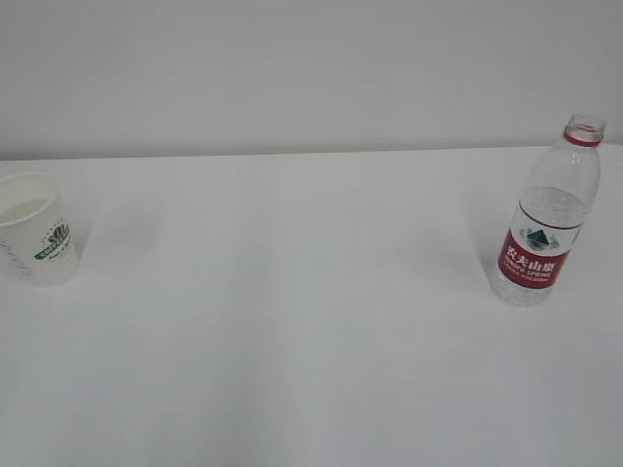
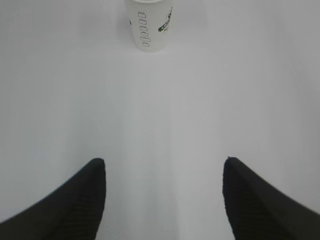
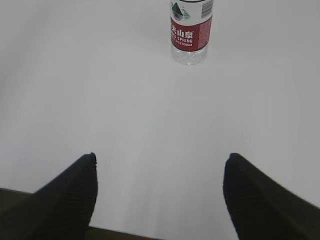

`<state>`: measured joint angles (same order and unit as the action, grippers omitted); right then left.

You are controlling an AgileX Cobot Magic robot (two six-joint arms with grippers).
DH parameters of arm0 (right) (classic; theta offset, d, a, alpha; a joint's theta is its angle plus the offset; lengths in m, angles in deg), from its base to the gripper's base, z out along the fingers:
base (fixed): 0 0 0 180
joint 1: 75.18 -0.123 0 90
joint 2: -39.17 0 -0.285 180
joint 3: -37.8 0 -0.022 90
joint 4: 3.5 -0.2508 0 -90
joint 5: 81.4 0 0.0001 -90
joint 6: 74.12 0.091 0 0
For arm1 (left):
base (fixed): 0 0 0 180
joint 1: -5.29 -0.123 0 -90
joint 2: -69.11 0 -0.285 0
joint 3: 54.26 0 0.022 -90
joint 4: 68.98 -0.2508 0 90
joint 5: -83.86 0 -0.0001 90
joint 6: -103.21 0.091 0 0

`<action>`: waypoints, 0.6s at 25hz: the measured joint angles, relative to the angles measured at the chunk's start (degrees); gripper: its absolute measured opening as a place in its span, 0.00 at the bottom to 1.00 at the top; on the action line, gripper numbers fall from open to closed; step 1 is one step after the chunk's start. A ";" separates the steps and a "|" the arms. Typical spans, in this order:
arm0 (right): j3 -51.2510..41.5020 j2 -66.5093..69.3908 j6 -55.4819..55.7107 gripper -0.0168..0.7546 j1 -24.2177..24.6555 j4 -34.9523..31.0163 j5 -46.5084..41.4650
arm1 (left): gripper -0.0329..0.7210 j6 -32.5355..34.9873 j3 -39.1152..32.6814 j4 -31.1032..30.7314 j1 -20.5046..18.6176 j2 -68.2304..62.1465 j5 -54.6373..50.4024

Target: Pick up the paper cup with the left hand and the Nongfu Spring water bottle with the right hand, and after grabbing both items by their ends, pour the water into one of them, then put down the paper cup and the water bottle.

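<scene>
**Cup and bottle standing, both grippers apart**

Paper cup upright at table's far left, pale liquid inside. Nongfu Spring water bottle upright, uncapped, far right. Left hand and right hand: jaws spread wide, holding nothing, well short of each.

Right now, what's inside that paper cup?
The paper cup shows a pale cream interior, possibly holding clear water; its near wall hides the bottom, so I can't tell.
</scene>
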<state>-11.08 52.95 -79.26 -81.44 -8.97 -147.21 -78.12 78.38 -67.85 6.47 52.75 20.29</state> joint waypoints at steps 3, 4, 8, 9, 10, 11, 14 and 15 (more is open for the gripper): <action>0.00 0.00 0.00 0.79 0.00 0.00 0.13 | 0.74 0.00 0.00 0.00 0.00 0.00 0.10; 0.00 0.00 0.00 0.79 0.00 0.00 0.13 | 0.74 0.00 0.00 0.00 0.00 0.00 0.23; 0.00 0.00 0.00 0.79 0.00 0.00 0.17 | 0.73 0.00 0.00 0.00 0.00 0.00 0.44; 0.00 0.00 0.00 0.79 0.00 0.00 0.17 | 0.73 0.00 0.00 0.00 0.00 0.00 0.44; 0.00 -0.09 0.00 0.79 0.00 0.00 0.17 | 0.73 0.00 0.00 0.00 0.00 0.11 0.44; 0.00 -0.39 0.00 0.79 0.00 0.00 0.17 | 0.73 0.00 0.00 0.00 0.00 0.55 0.51; 0.00 -2.82 0.00 0.79 0.00 0.00 0.26 | 0.73 0.00 0.00 0.00 0.00 3.51 0.56; 0.00 -4.12 0.00 0.79 0.00 0.10 0.26 | 0.72 0.00 0.00 0.00 0.00 4.98 0.56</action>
<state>-11.08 48.84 -79.26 -81.44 -8.87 -146.95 -78.12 78.38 -67.85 6.47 57.73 20.86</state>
